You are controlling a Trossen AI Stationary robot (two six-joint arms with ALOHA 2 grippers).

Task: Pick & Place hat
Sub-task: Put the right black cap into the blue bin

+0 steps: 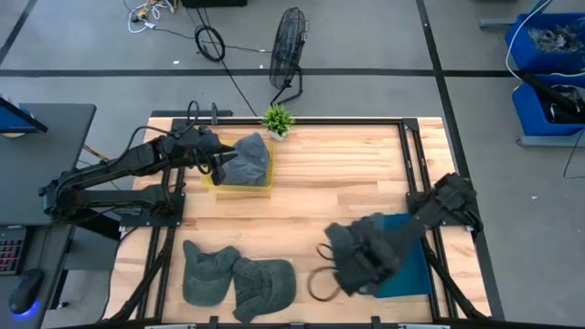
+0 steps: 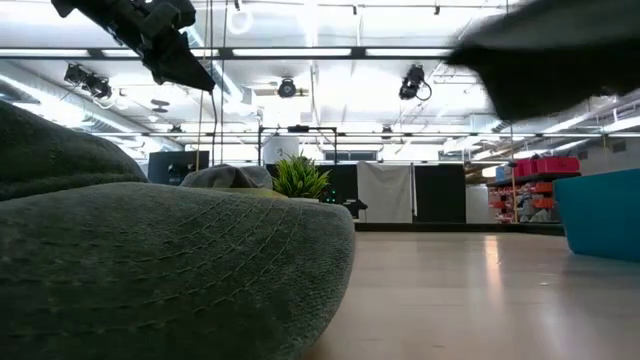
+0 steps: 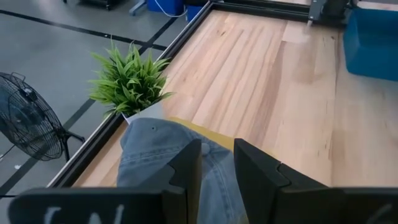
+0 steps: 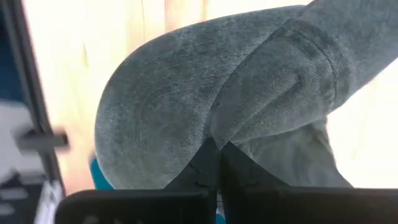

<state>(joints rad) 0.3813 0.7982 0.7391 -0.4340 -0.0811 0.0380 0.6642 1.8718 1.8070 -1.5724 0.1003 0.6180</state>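
A blue-grey denim hat (image 1: 249, 157) lies in a yellow bin (image 1: 242, 188) at the table's far left, also in the left wrist view (image 3: 155, 155). My left gripper (image 1: 219, 164) is open, its fingers (image 3: 186, 171) just over that hat's left side; I see no contact. My right gripper (image 1: 366, 251) is shut on a dark grey hat (image 1: 352, 260), held over the left edge of the teal bin (image 1: 411, 270). Two more grey-green hats (image 1: 208, 270) (image 1: 265, 283) lie flat by the near edge and fill the low view's foreground (image 2: 150, 270). My right gripper pinches the dark grey hat between its two fingers (image 4: 202, 168) at a fold where the stitched brim meets the crown (image 4: 217, 134). The hat is lifted clear and spreads out beyond the fingertips. A strap loop (image 1: 320, 283) hangs out toward the table's middle.
A small potted plant (image 1: 277, 119) stands at the far edge beside the yellow bin. Bare wood (image 1: 338, 174) lies between the bins. A floor fan (image 1: 289, 46) and cables are beyond the far edge, blue crates (image 1: 548, 55) off to the right.
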